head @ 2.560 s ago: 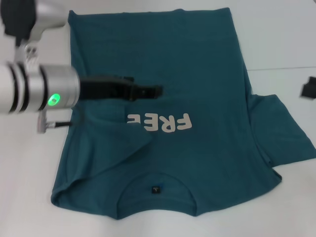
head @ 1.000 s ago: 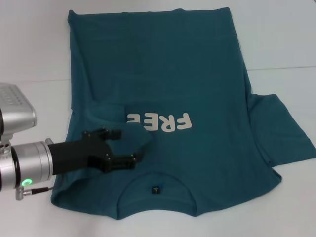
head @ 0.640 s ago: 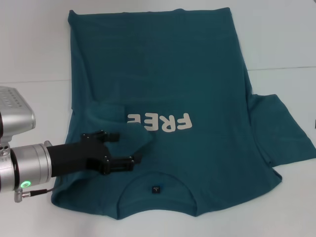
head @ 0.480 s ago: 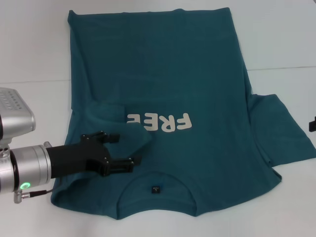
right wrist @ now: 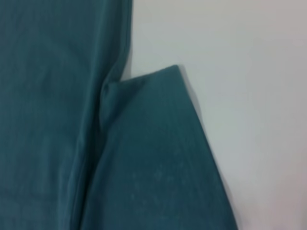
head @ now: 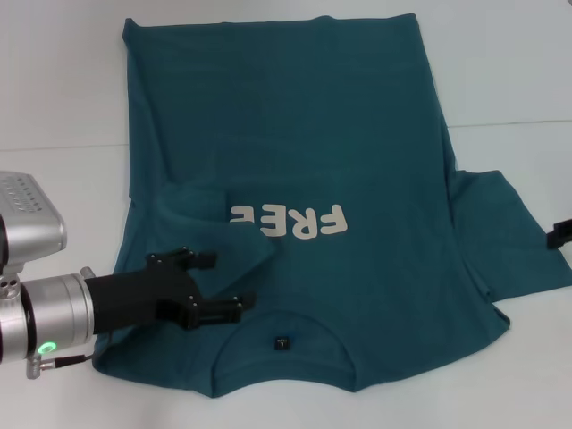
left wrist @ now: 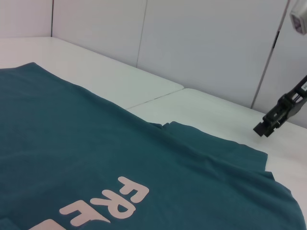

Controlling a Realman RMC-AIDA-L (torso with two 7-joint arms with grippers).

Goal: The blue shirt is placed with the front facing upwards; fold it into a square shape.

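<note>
I have the blue shirt lying front up on the white table, collar at 6 o'clock and hem at 12 o'clock in the head view. The white chest print reads upside down from my side. The sleeve on the robot's left is folded in over the body, covering the end of the print; the sleeve on the robot's right is spread flat at 3 o'clock.

The left gripper comes in from 8 o'clock and sits low over the folded-in sleeve near the left shoulder, just above the collar. Its two black fingers are spread apart with nothing between them.

The right gripper shows only as a dark tip at the 3 o'clock edge, just beside the spread sleeve; I cannot tell how its fingers stand. The right wrist view shows that sleeve and bare table.
</note>
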